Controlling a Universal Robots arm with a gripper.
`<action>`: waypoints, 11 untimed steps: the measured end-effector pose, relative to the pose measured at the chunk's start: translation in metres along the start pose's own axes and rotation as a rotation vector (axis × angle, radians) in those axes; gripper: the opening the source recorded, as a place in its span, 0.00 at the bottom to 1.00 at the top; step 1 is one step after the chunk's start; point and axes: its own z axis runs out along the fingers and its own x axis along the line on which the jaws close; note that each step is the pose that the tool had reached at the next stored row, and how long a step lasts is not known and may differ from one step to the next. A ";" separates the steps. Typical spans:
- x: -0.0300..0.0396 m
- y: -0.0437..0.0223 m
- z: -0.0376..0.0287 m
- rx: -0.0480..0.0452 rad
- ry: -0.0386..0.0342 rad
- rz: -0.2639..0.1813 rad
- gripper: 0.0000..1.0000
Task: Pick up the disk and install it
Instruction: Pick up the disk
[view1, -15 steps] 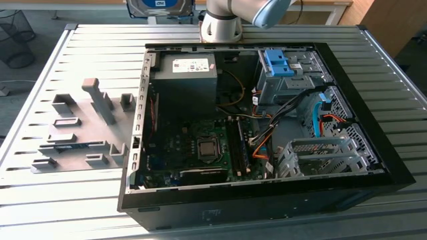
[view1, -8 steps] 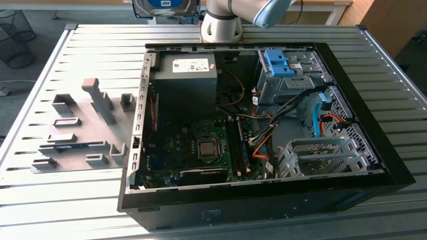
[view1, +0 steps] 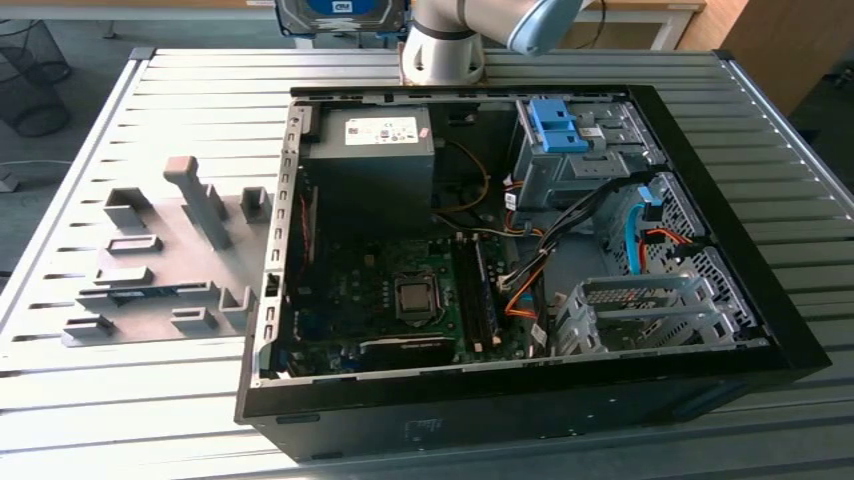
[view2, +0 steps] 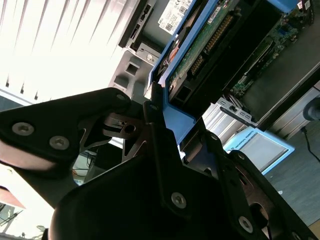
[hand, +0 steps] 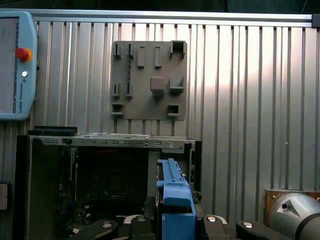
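A flat rectangular silver disk (view2: 196, 54), framed by a bright blue plastic caddy, is pinched at one end of that caddy between the black metal fingers (view2: 159, 150) of the gripper (view2: 176, 124). In the second wrist view its green circuit-board face and a white label are seen, and the blue frame is pressed on from both sides. In the first wrist view the disk (hand: 175, 192) is seen edge-on, standing out from the gripper (hand: 174, 212), with everything else well beyond it, so that it is held in the air and is touched by nothing else.

An open black metal computer case (view1: 754, 300) is laid on its side on a slatted aluminium table (view1: 147, 400). Inside it, in the exterior view, a dark motherboard (view1: 387, 290) and a grey box-shaped power supply (view1: 374, 150) are seen, and a grey metal drive bay (view1: 567, 175) topped by a blue plastic bracket (view1: 558, 125) is set near the far corner. A flat grey fixture plate (view1: 147, 275) with raised holders is placed on the table just beside the case, on the exterior view's left. The arm's pale round base (view1: 441, 50) is mounted at the table's far edge. A pale blue handheld pendant (hand: 15, 65) with a red button is seen in the first wrist view
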 end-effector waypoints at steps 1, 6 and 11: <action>0.0000 -0.0012 0.0000 0.0000 0.0000 0.000 0.37; 0.0002 -0.0090 -0.0001 0.0000 0.0000 0.000 0.37; 0.0003 -0.0169 -0.0002 0.0001 -0.0001 0.000 0.37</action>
